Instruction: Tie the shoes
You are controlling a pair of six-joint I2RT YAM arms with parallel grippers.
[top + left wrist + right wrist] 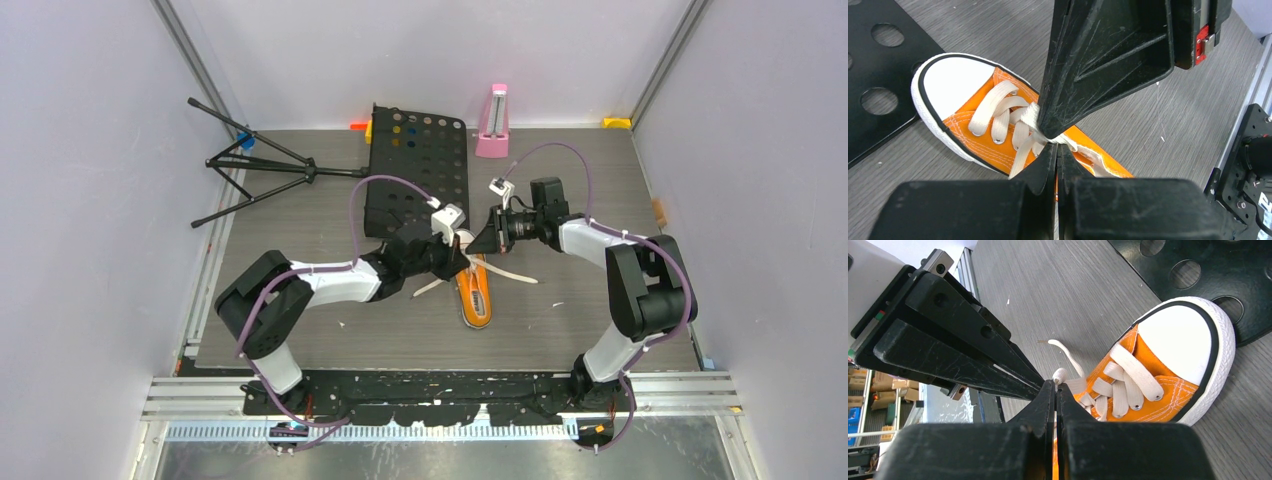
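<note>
Left fingers (1044, 167) and right fingers (1044, 402) clench the laces (998, 107) above the sneaker (955, 80), centre of the bench (330, 335); we should pull apart evenly, slowly

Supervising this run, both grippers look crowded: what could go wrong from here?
1. The left gripper and right gripper pinch the laces at nearly one spot over the tongue; they might collide or a lace slip out.
2. Nothing pins the sneaker, so pulling may drag it toward the perforated black plate by its toe.
</note>
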